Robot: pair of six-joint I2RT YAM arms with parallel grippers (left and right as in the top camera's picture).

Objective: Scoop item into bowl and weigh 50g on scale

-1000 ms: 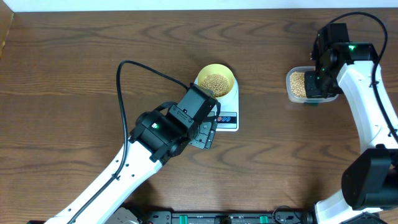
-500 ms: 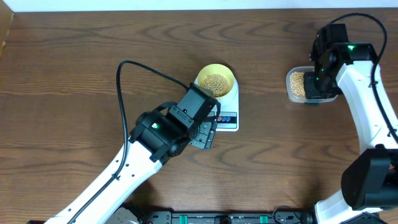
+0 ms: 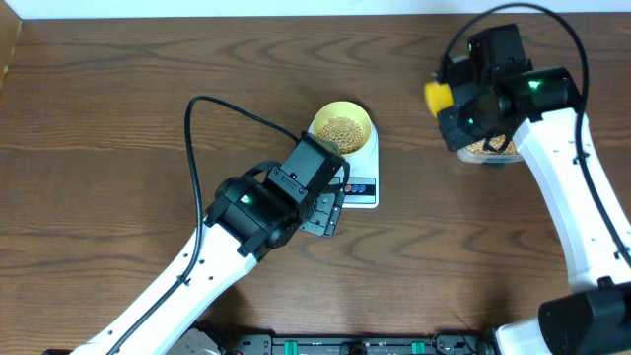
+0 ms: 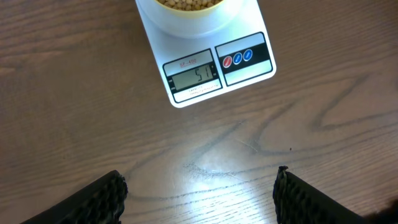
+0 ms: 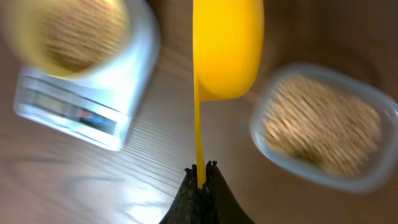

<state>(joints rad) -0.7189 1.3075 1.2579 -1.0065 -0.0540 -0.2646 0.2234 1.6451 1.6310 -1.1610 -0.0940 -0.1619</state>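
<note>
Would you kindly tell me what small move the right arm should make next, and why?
Probably carry the yellow scoop to the bowl rather than lower it into the tub: the scale display seems to read 51, and the scoop is already moving away from the tub. The right tool is shut on the scoop's handle.

- The counter [image 3: 118, 128] is dark brown wood with a bold, wavy grain. Long streaks and oval whorls run along its length and fill nearly the whole overhead view.
- Its top is flat and smooth, with a slight sheen.
- Beyond the far edge lies a narrow pale strip [image 3: 246, 8]; whether it is wall or floor cannot be told.
- At the far left corner a sliver of lighter tan wood [image 3: 8, 54] borders the counter.
- A soft white glare [image 4: 208, 173] lies on the grain in the left wrist view. A fainter sheen [image 5: 146, 208] shows in the blurred right wrist view.
- Shadows on the wood are soft-edged and short.
</note>
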